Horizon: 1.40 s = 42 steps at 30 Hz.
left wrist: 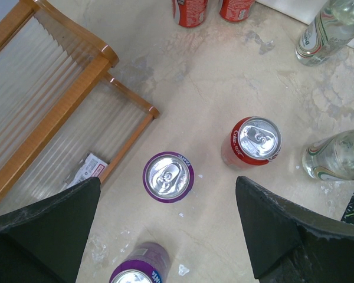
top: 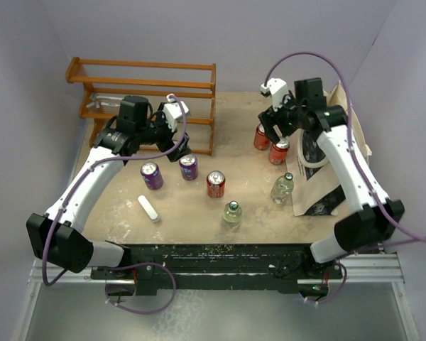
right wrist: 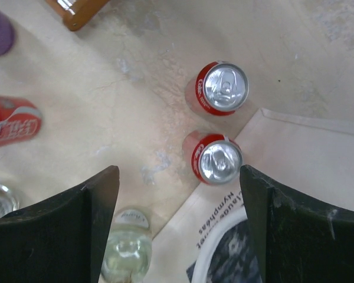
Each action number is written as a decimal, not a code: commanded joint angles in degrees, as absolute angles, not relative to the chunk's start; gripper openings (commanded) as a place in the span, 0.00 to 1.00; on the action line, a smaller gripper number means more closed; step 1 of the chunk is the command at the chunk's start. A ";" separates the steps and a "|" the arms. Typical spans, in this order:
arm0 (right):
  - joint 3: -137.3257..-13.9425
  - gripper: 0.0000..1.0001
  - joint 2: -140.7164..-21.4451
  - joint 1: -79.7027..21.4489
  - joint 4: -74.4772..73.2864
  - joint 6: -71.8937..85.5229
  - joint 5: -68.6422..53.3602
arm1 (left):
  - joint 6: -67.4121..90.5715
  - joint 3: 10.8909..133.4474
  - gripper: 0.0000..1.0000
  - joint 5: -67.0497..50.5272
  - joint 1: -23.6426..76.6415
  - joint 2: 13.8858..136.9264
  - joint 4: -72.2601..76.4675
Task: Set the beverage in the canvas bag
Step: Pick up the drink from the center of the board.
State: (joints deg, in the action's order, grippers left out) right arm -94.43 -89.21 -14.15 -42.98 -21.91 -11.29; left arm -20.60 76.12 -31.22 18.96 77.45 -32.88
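Right gripper [right wrist: 177, 174] is hanging spread and empty above a red can [right wrist: 220, 161] just beside the canvas bag [right wrist: 307, 153]; we are judging loading barely begun, other drinks [top: 282, 187] standing outside.

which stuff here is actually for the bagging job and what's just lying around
For the job:
canvas bag
two purple cans
three red cans
two clear bottles

Just lying about:
wooden rack
small white object
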 commanded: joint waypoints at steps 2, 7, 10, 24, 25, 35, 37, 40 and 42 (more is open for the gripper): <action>-100.97 0.87 -98.54 -14.33 -38.20 -19.08 -7.42 | -21.62 75.65 0.99 -31.49 18.16 74.09 -32.70; -106.56 0.88 -106.41 -14.26 -38.65 -16.57 -6.20 | -21.40 74.72 0.99 -31.94 17.34 73.07 -32.49; -107.92 0.88 -109.36 -14.07 -38.90 -15.73 -5.47 | -21.35 74.26 0.99 -32.23 16.94 72.49 -32.30; -108.08 0.89 -115.48 -10.38 -38.03 -14.02 -10.41 | -20.31 73.68 0.99 -34.21 15.05 71.73 -31.68; -108.28 0.89 -115.97 -10.25 -38.02 -13.97 -11.15 | -20.23 73.68 0.99 -34.25 15.02 71.75 -31.60; -111.87 0.81 -121.53 -9.40 -38.77 -12.83 -15.94 | -20.00 73.35 0.99 -34.70 14.42 71.58 -31.47; -112.18 0.78 -122.04 -9.40 -38.78 -12.76 -16.48 | -19.95 73.26 0.99 -34.74 14.32 71.61 -31.38; -112.32 0.70 -122.36 -9.40 -38.94 -12.62 -16.69 | -19.79 73.45 0.99 -34.92 14.16 71.65 -31.24; -112.09 0.62 -121.89 -9.40 -38.97 -12.89 -16.38 | -19.70 73.56 0.99 -35.06 14.15 71.64 -31.27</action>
State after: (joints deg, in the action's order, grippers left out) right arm -109.67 -123.48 -9.67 -38.76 -13.50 -14.17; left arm -20.32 73.23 -32.91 14.63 73.36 -33.74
